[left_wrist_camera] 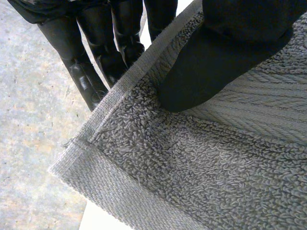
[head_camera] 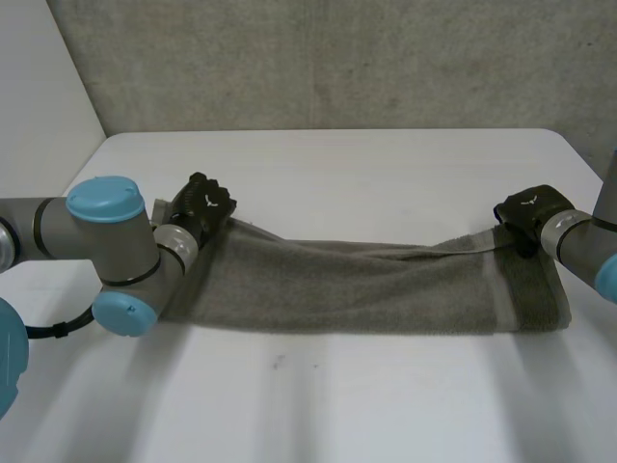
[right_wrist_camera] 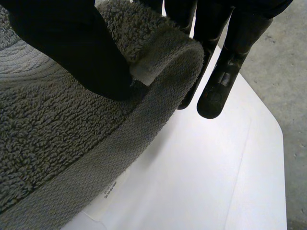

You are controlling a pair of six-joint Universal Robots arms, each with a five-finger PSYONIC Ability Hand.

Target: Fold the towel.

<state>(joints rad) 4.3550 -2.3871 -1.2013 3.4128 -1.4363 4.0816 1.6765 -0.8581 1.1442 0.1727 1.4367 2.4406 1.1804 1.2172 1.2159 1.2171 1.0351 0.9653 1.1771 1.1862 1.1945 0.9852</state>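
A grey towel [head_camera: 366, 287] stretches across the white table [head_camera: 318, 405] as a long band between my two hands, its far edge lifted and its near edge resting on the table. My left hand [head_camera: 204, 205] pinches the towel's left far corner. In the left wrist view its thumb [left_wrist_camera: 225, 52] presses on top of the towel [left_wrist_camera: 201, 167] and its fingers [left_wrist_camera: 91, 62] lie underneath. My right hand [head_camera: 528, 212] pinches the right far corner. There the thumb [right_wrist_camera: 72, 48] clamps the rolled edge of the towel [right_wrist_camera: 57, 153] against the fingers [right_wrist_camera: 225, 72].
A grey concrete wall [head_camera: 328, 58] stands behind the table's far edge. Bare table surface lies in front of the towel and behind it. My left arm [head_camera: 106, 236] reaches in over the table's left side.
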